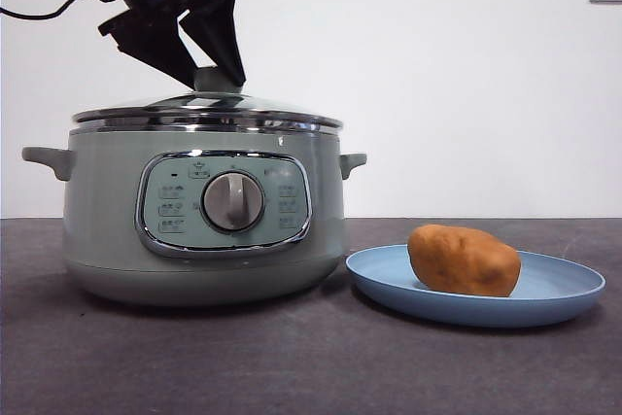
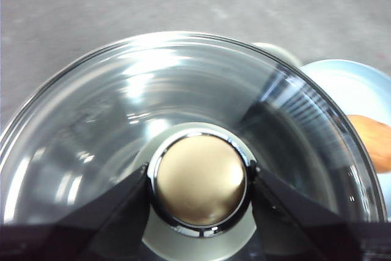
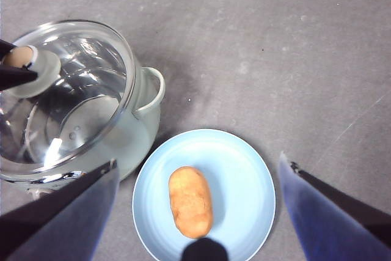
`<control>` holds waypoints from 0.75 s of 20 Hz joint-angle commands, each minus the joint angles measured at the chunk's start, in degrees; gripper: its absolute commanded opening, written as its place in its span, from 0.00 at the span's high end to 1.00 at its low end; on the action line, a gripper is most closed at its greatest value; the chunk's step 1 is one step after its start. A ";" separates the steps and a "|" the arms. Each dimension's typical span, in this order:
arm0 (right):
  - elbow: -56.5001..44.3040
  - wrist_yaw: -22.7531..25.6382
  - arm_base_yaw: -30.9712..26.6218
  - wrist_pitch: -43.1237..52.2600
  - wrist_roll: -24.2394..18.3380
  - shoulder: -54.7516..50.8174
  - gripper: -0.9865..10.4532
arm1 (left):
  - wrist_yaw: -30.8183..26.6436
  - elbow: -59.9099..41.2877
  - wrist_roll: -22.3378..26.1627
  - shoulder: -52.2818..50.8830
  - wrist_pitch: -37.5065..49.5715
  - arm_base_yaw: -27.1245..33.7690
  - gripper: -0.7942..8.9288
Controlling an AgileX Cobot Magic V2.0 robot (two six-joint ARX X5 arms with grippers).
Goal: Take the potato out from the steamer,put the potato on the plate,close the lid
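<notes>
On the steamer (image 1: 204, 230), the left end effector (image 2: 199, 181) grips the lid's (image 1: 206, 110) knob.

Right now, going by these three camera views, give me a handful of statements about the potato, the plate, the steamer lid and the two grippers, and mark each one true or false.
1. The potato lies on the plate. True.
2. The lid leans against the steamer's side on the table. False: it sits on top of the steamer.
3. The left gripper has its jaws on either side of the lid's knob. True.
4. The right gripper is shut on the potato. False: its jaws are spread wide, above the plate, holding nothing.
5. The plate stands apart from the steamer, beside it. True.
</notes>
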 commanded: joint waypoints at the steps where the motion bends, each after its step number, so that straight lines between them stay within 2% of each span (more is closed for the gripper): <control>1: -0.09 0.09 0.00 0.35 -0.22 -0.04 0.53 | -0.70 -0.70 0.79 -0.09 -0.24 1.40 0.93; 6: -0.09 0.07 0.00 0.44 -0.22 -0.04 0.53 | 3.69 -0.72 0.74 -0.09 -0.42 2.08 0.93; 15: -0.09 0.02 0.00 0.44 -0.22 -0.04 0.53 | 3.21 -0.74 0.33 0.50 -1.73 1.55 0.93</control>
